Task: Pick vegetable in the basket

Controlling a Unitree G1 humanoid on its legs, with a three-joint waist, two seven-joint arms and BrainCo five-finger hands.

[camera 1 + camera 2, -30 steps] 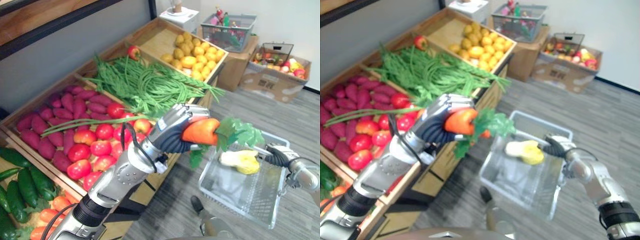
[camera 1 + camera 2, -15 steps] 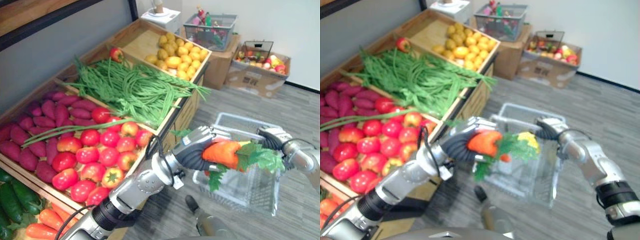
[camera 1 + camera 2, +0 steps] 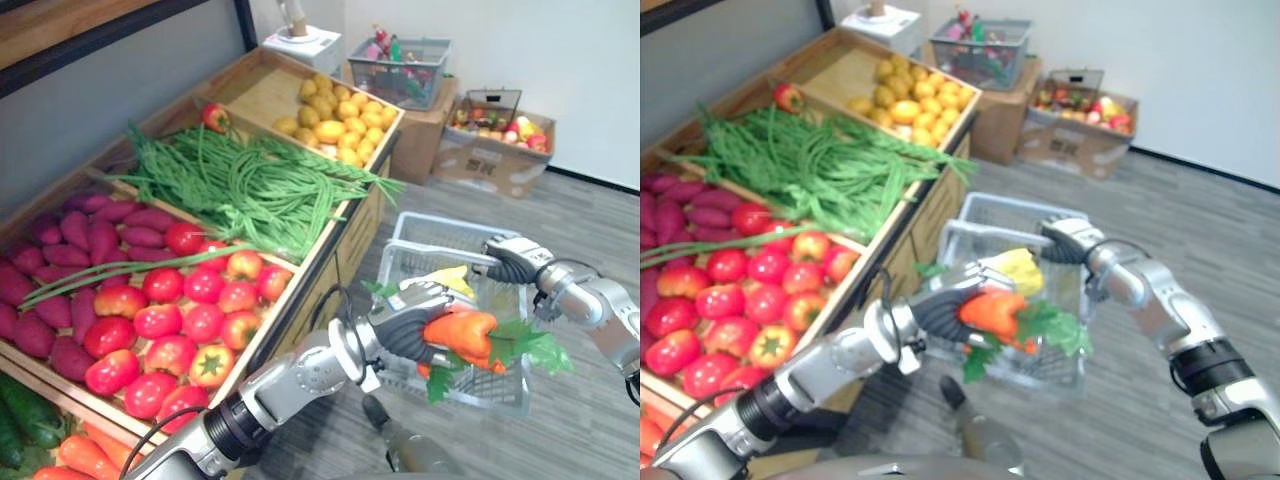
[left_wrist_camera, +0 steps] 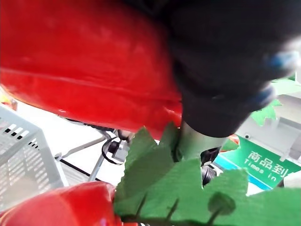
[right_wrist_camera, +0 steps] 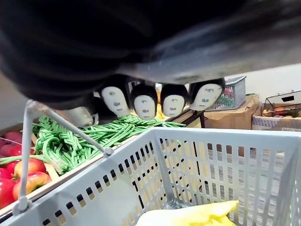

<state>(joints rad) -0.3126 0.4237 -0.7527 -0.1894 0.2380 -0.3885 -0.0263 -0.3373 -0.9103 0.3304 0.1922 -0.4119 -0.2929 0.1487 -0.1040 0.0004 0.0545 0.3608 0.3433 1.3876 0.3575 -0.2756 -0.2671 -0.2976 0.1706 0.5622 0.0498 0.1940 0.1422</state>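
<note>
Left eye view has the left hand [image 3: 405, 325] lower and further right than a second ago, off the wooden stand [image 3: 362, 215] and now against the near side of the white basket [image 3: 432, 224]. The right hand [image 3: 512, 262] grips the basket by its handle at the right of the frame. The drop looks close. The left hand's fingers are curled round the carrot [image 3: 460, 333], which is glossy orange and blunt, its floppy green leaves trailing lower right beside a yellow vegetable [image 3: 455, 282] in the basket.

Orange-red carrot [image 4: 84, 61] held close against the dark robot hand [image 4: 225, 61]; its green leaves [image 4: 160, 179] spread alongside, with white basket [image 4: 23, 155] mesh behind.
</note>
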